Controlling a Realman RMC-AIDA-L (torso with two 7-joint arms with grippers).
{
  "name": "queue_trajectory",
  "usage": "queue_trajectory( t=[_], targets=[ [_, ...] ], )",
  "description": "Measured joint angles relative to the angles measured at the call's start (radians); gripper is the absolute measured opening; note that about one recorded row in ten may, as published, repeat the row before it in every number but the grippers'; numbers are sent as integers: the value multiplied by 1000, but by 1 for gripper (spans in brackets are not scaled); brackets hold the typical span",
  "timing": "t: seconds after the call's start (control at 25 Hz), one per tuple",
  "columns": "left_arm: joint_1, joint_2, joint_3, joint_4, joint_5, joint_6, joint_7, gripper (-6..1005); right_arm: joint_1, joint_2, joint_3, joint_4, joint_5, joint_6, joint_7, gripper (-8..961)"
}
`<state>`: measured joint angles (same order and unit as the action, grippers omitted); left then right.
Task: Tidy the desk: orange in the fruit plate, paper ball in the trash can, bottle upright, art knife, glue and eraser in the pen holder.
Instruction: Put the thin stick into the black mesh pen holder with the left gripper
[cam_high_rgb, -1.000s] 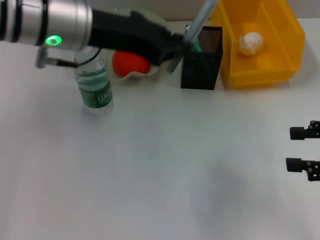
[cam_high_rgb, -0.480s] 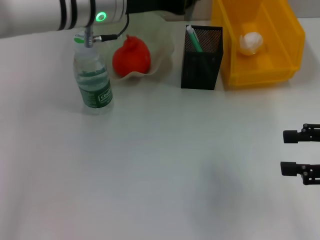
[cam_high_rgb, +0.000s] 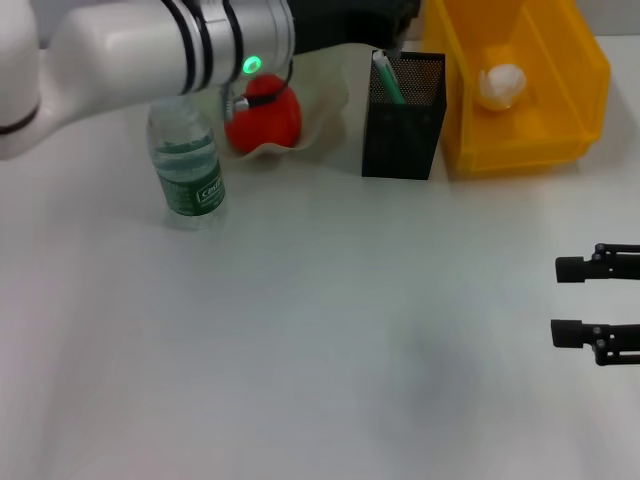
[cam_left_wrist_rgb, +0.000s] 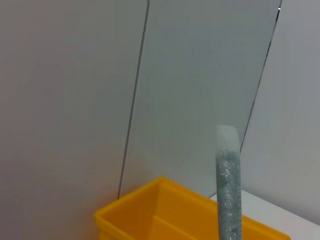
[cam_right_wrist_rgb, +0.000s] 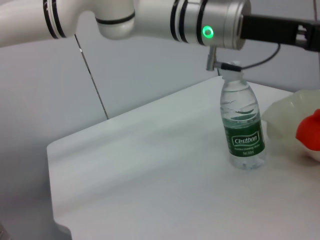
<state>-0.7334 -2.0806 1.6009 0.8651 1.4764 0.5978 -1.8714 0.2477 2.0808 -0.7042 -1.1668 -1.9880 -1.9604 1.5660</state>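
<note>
Glue (cam_left_wrist_rgb: 228, 190), stiff, slim and probably slick, rides above the pen holder (cam_high_rgb: 402, 115) in the left gripper's mid-shaft clamp

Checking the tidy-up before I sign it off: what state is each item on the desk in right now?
bottle: upright
orange: in the fruit plate
paper ball: in the trash can
art knife: standing in the pen holder
glue: raised above the pen holder
right end effector: open, empty
</note>
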Motion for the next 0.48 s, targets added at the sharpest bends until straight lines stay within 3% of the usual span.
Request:
queue_trajectory(
  t=[0.2,0.48],
  targets=[
    [-8,0,79,-25,-111,-69,72,141,8,-1,0,2,-2,2,-4,733],
    [-24,0,172,-50,-153,-172,82,139,25,-2,0,21,-13,19,-8,733]
  ],
)
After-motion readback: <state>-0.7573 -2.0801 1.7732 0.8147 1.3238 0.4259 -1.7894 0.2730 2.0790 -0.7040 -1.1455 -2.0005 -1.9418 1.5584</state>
